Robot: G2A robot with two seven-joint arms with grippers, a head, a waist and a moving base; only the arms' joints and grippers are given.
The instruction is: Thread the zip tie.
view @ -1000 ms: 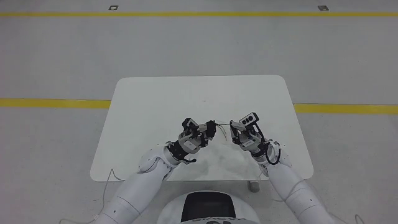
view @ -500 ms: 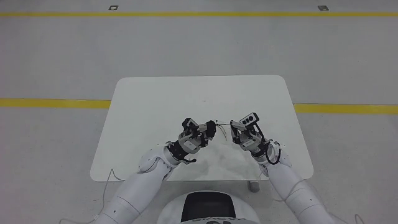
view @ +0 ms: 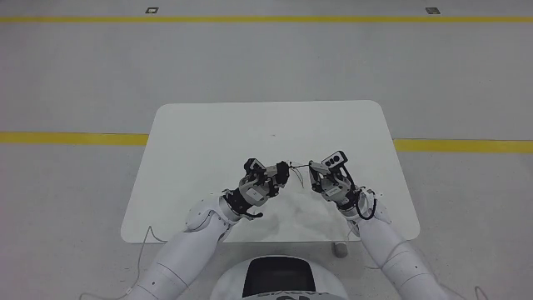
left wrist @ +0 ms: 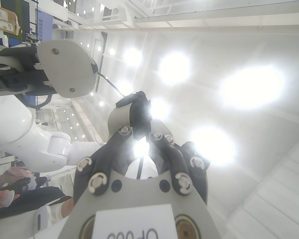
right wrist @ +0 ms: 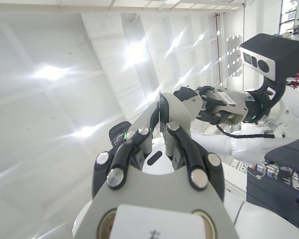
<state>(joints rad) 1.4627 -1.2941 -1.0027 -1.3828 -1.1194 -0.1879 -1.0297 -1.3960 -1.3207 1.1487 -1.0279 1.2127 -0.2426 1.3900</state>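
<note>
Seemingly mid-threading, the left fingers (left wrist: pixel 119 118) and right fingers (right wrist: pixel 164 110) were each pinched shut on an end of the tie (left wrist: pixel 112 85), stretched between them above the middle of the worktop (view: pixel 266 125), so the tip next needed careful lining-up with the head's slot.

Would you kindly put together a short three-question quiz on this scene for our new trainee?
1. True or false: the zip tie lies flat on the white table.
2. The left gripper and right gripper hold: A) the zip tie, stretched between them; B) a rope; C) nothing.
3. Fill in: each gripper's fingers are ____ (open/shut).
Key: 1 false; 2 A; 3 shut.
</note>
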